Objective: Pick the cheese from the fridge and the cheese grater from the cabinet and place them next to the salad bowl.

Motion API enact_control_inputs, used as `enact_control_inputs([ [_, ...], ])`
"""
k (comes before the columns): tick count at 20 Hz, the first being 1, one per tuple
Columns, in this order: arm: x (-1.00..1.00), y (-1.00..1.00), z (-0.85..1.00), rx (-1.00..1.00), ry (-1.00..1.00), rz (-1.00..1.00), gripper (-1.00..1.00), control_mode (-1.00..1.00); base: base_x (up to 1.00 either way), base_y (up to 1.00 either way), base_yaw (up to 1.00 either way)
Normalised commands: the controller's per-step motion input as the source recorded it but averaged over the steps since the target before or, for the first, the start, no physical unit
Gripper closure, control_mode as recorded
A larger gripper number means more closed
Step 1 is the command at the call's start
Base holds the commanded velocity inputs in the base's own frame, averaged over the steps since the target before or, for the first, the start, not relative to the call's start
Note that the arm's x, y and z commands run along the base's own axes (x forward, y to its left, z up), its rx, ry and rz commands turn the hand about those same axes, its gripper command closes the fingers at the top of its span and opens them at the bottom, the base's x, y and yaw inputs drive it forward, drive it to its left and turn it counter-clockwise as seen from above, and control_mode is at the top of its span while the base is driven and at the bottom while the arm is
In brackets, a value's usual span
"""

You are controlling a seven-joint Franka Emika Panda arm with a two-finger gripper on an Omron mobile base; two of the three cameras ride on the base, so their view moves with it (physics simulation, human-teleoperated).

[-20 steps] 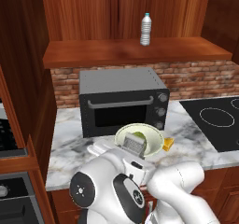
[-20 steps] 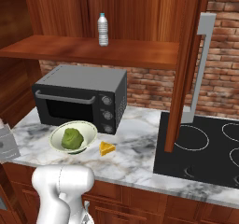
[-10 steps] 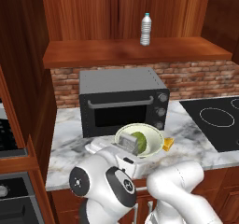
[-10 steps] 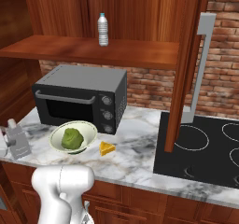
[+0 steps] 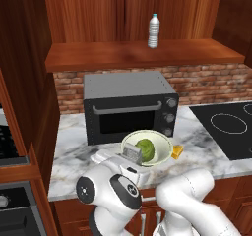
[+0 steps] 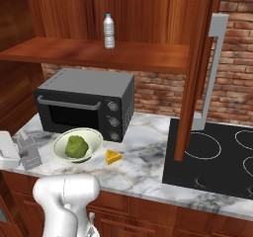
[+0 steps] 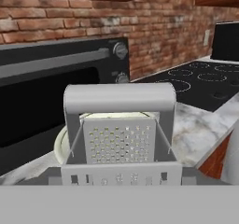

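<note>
The claw [image 6: 19, 153] is gripping the grater [image 6: 29, 152], jaws spread wide around its lower body. In the hand view the grater is standing upright right in front of the camera, its loop handle on top and its perforated face turned toward the lens. It is sitting low at the front left edge of the surface [image 6: 148, 157], just beside the bowl [image 6: 95, 137] on the side away from the cheese [image 6: 113, 157]. Whether its base is touching the marble I cannot tell. The cheese is lying on the bowl's other side, near its rim, so that half of the task looks done.

The step in hand looks like setting the grater down. To do it well, the arm is best lowering straight down until the base is resting flat, keeping the grater upright, since it tapers upward and could tip if released at a tilt. The spot is close to the surface's front edge, so nudging it slightly inward toward the oven [image 6: 84, 102] before letting go would be safer, without bumping the bowl. Then the jaws should part fully and the hand back away along its own axis, clear of the handle.
</note>
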Motion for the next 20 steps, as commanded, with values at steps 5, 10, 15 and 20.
enact_control_inputs([
  [5, 0.15, 0.11, -0.22, 0.0, 0.0, 0.0, 1.0, -1.0, 0.0, 0.0, 0.0],
  [10, 0.13, 0.17, -0.19, 0.0, 0.01, 0.0, 1.0, -1.0, 0.0, 0.0, 0.0],
  [15, 0.18, 0.05, -0.18, 0.0, 0.02, 0.0, 1.0, -1.0, 0.0, 0.0, 0.0],
  [20, 0.29, 0.0, -0.22, 0.0, 0.06, 0.0, 1.0, -1.0, 0.0, 0.0, 0.0],
])
